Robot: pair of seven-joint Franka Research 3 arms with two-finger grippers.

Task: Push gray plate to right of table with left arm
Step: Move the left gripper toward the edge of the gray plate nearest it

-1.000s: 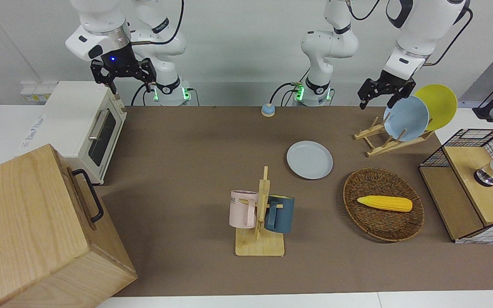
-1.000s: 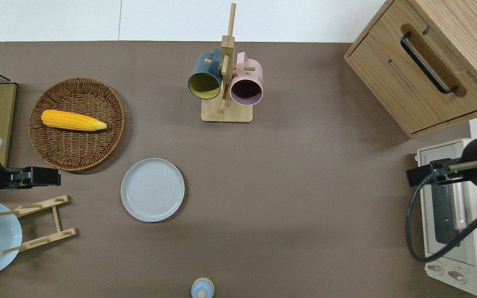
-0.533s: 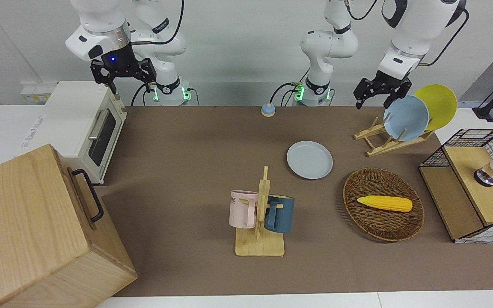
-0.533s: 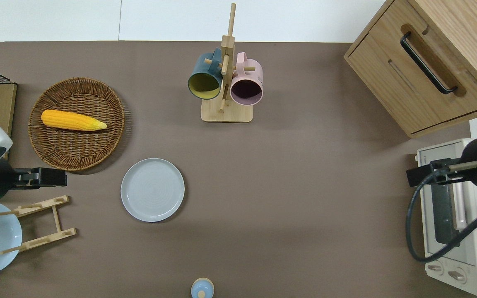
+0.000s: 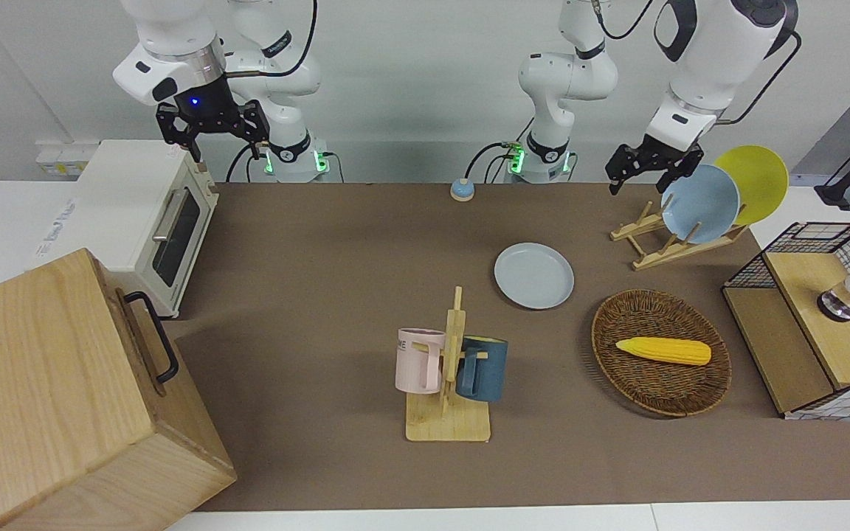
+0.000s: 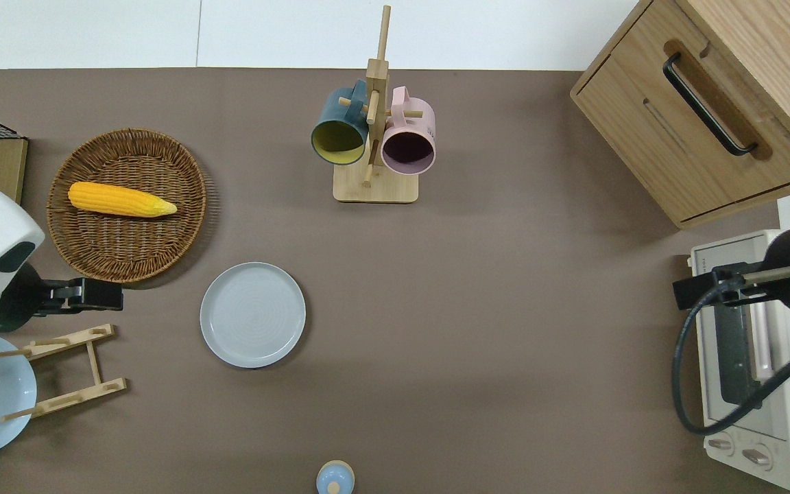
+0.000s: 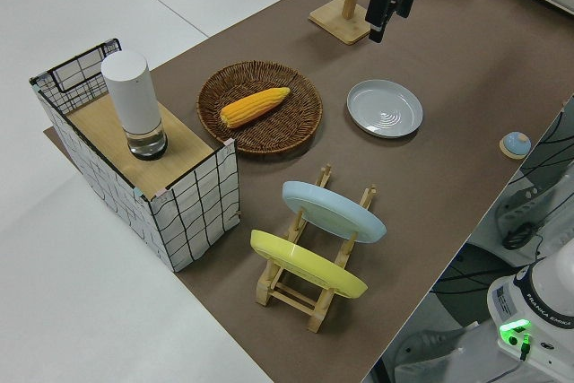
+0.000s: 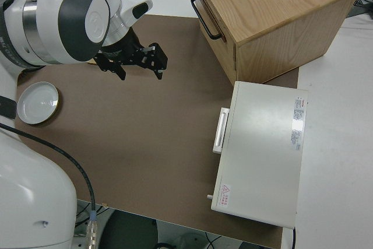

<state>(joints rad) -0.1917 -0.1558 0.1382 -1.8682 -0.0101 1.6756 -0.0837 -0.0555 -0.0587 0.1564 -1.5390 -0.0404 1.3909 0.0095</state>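
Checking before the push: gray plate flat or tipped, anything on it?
Flat and empty: the gray plate lies rim-up on the table, nothing on it.

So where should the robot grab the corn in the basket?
Probably around the middle of the corn cob, coming straight down from above. It lies flat and lengthwise in the shallow wicker basket, so fingers would close across its narrow width. The basket's low rim leaves the top open.
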